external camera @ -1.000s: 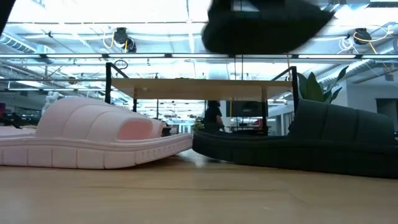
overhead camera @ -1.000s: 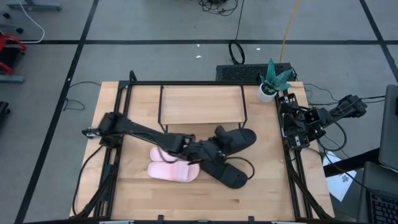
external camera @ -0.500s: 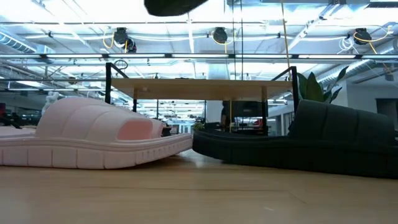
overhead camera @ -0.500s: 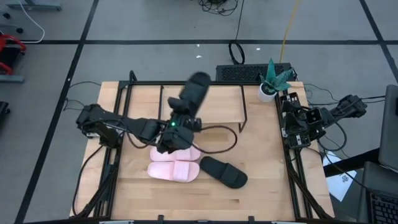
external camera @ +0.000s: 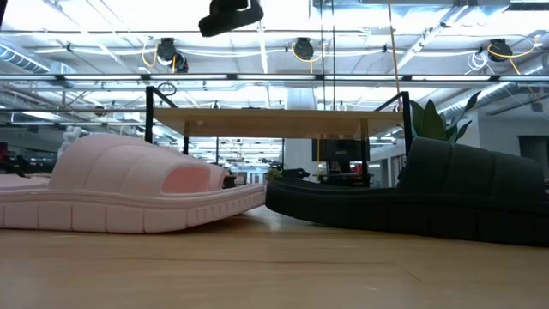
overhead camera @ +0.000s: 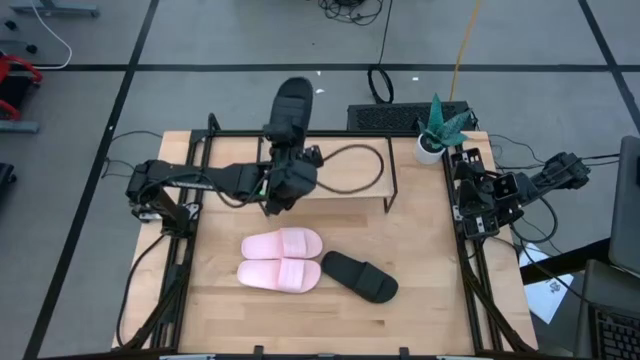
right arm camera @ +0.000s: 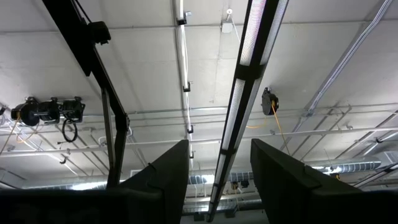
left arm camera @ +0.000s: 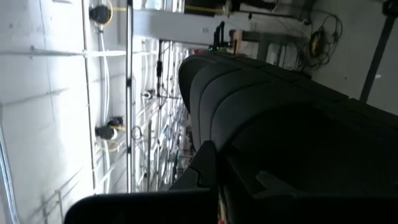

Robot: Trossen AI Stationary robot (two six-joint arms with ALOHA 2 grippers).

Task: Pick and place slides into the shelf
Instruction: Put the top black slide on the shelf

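Lifted higher now, the left gripper (overhead camera: 283, 158) stays clamped on a black slide (overhead camera: 290, 108) above the shelf (overhead camera: 325, 165). Carrying step underway; next, I judge, lowering it inside. Right gripper (overhead camera: 478, 208) waits part-open at the table edge.

Bright, even overhead lighting; ceiling lamps (external camera: 302, 47) glare in the low view, shadows soft.

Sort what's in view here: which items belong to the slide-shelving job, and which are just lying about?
Part of the job:
- black slide held aloft by the left gripper, jaws shut on it
- two pink slides on the table
- second black slide beside them
- shelf

Just lying about:
- potted plant at the table's far right corner
- right gripper, parked at the table's edge, holding nothing
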